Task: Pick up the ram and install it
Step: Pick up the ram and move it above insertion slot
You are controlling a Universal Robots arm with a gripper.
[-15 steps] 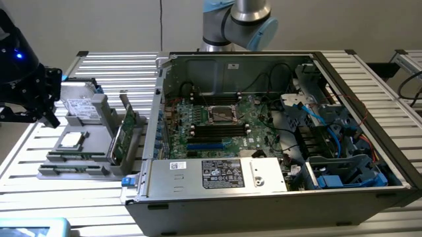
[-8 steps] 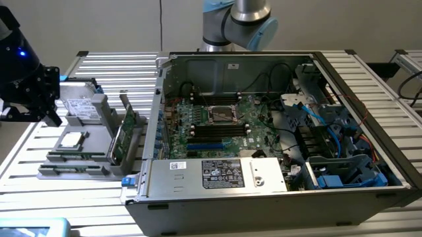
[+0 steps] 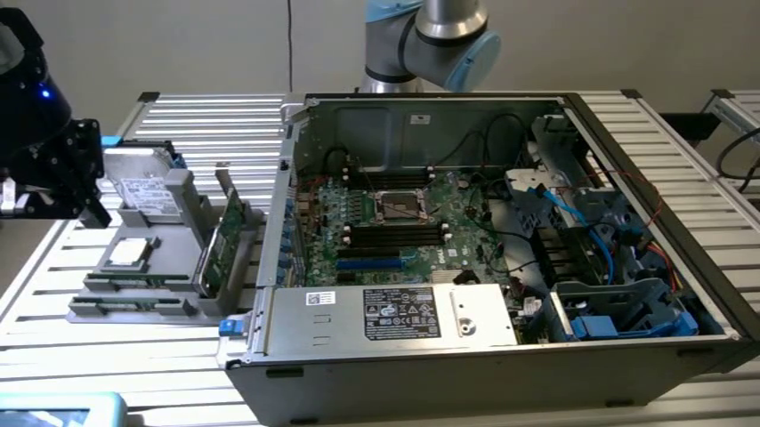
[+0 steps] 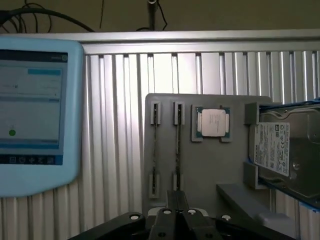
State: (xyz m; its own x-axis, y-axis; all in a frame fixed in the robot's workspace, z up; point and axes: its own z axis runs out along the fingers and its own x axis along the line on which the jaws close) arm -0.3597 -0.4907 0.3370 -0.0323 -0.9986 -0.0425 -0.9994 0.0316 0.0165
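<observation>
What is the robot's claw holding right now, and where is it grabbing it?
Nothing, as far as shows. The gripper hovers near the grey tray, and both ram sticks sit in their slots there.

Ribbed bare-metal table [image 4: 115, 150], matt grey plastic tray [image 4: 220, 160].

An open computer case [image 3: 499, 356] lies on the slatted desk [image 3: 214, 116], with the robot arm's base [image 3: 428, 40] behind it. Inside, the motherboard [image 3: 392, 222] lies flat on the case floor. The power supply [image 3: 392, 311] sits along the near wall, and a drive cage [image 3: 618, 311] sits in the near corner on the exterior view's right. On the exterior view's left of the case, a parts holder [image 3: 178, 213] rests on the desk. It carries a hard drive [image 3: 142, 191] at its far end, a processor [image 3: 128, 253] mid-way and two ram sticks [image 4: 177, 145] side by side at its near end. An expansion card [image 3: 226, 236] stands upright on the holder's case side. The claw [image 4: 176, 202] is above the holder, in line with the stick nearer the processor. A teach pendant [image 4: 35, 115] lies beside the holder, on the ram side.
</observation>
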